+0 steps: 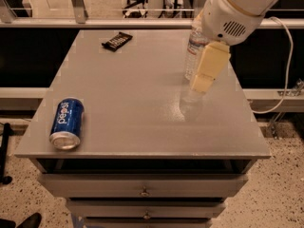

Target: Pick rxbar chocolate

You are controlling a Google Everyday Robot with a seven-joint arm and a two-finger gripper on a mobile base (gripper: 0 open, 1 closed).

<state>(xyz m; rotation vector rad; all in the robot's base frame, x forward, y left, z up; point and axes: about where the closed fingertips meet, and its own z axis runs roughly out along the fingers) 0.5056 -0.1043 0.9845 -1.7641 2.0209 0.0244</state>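
The rxbar chocolate (117, 41) is a small flat dark bar with pale lettering, lying at the far left of the grey table top (137, 103). My gripper (203, 82) hangs from the white arm coming in from the top right. It is above the right side of the table, in front of the water bottle. It is well to the right of the bar and nearer the front, not touching it. Nothing shows in the gripper.
A blue Pepsi can (66, 123) lies on its side near the front left corner. A clear water bottle (192, 56) stands at the right, partly hidden by my arm. Drawers sit under the table top. A white cable hangs at the right.
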